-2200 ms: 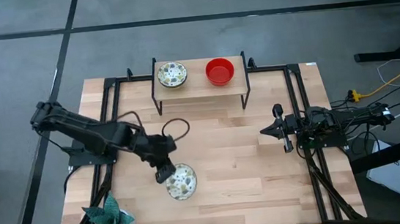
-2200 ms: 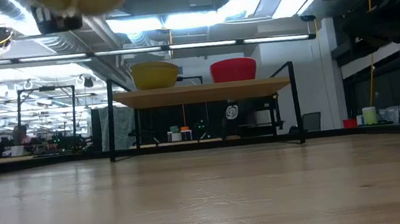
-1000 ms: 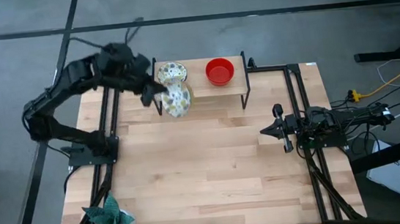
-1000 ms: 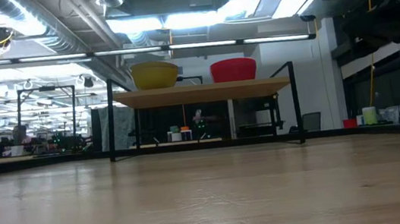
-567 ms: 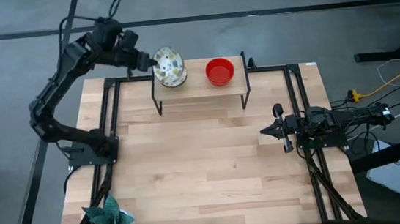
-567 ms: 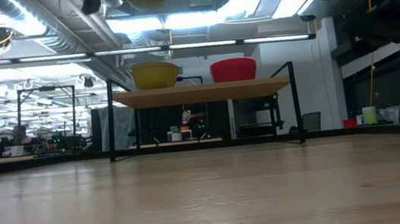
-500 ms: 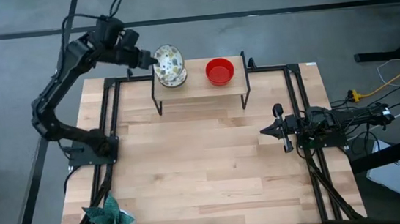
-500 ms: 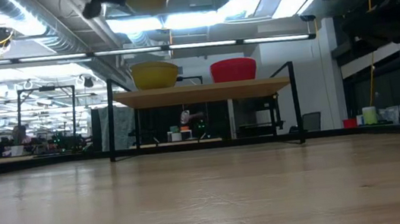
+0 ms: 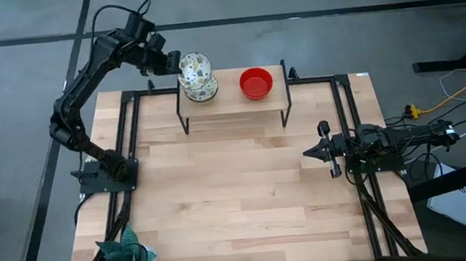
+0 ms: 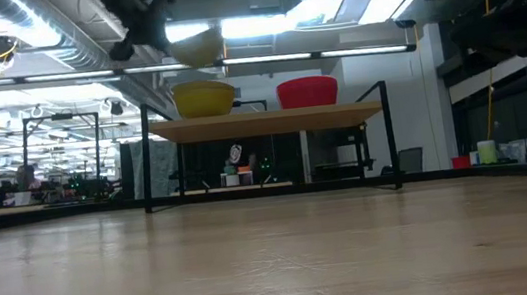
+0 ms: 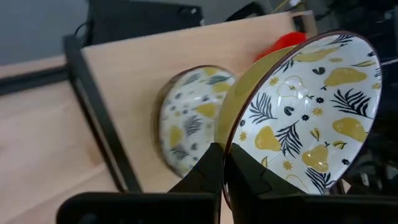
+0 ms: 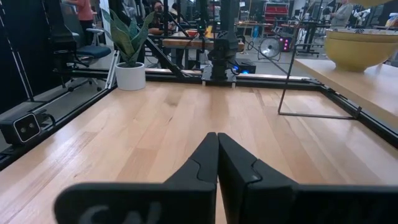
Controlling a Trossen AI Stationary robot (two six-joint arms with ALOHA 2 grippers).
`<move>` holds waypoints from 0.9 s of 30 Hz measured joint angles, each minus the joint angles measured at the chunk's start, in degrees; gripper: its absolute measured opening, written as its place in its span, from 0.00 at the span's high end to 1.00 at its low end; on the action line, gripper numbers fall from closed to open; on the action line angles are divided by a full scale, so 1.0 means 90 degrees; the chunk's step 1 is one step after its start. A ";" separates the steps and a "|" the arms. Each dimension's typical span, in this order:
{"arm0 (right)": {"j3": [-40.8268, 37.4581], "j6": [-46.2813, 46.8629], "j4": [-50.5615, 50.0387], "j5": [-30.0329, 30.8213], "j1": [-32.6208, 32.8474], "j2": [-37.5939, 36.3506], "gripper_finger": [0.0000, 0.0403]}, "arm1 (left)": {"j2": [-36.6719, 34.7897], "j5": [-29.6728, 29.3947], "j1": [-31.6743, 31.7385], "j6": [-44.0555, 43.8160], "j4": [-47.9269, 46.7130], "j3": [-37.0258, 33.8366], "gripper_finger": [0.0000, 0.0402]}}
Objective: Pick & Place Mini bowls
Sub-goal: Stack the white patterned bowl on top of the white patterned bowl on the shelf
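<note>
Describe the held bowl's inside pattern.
White with yellow pears and dark leaves on the held bowl; left wrist view.

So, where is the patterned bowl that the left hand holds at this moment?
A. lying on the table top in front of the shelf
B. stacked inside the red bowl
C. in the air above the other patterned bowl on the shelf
C: the left hand grips the held patterned bowl by its rim, tilted, above the patterned bowl on the shelf; the low view shows a gap between them, and the red bowl sits alone.

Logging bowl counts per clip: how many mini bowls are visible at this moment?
3. A patterned bowl and a red bowl sit on the raised shelf; another patterned bowl is held by the left end effector above the first. Others may be outside view.
</note>
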 joint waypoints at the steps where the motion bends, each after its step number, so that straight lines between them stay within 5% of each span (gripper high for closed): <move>1: 0.0000 -0.0002 0.0000 0.0000 0.0000 -0.0001 0.99 | 0.0043 -0.0002 0.0038 0.0000 -0.0078 0.0000 0.99; 27: 0.0000 -0.0117 0.0011 0.0121 0.0000 0.0007 0.99 | 0.0750 -0.0032 -0.0138 0.0105 -0.0903 -0.0005 0.99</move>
